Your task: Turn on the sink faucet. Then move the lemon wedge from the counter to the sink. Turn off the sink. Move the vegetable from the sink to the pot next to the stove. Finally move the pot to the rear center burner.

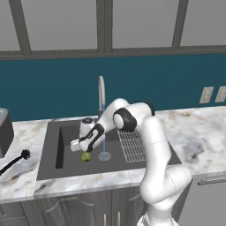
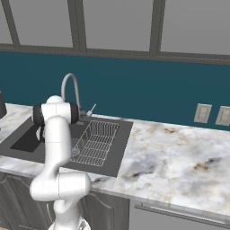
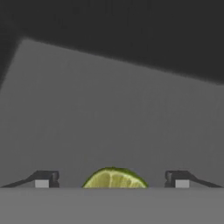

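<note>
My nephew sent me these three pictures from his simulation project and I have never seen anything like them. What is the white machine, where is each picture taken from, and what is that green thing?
The white machine is a robot arm on a base, standing at a rendered kitchen sink. Two pictures come from cameras on the base, behind the arm to its left and right. The third comes from a camera on the hand, looking along its claw down at the grey sink floor.

The tall thin spout is the sink faucet, and a blue stream of water runs from it to the drain. A wire rack lies at one side of the sink. A black dish brush rests on the marble counter.

The green thing is a lemon wedge. It sits between the spread fingertips, which stand clear of it, so the claw looks open.
</note>
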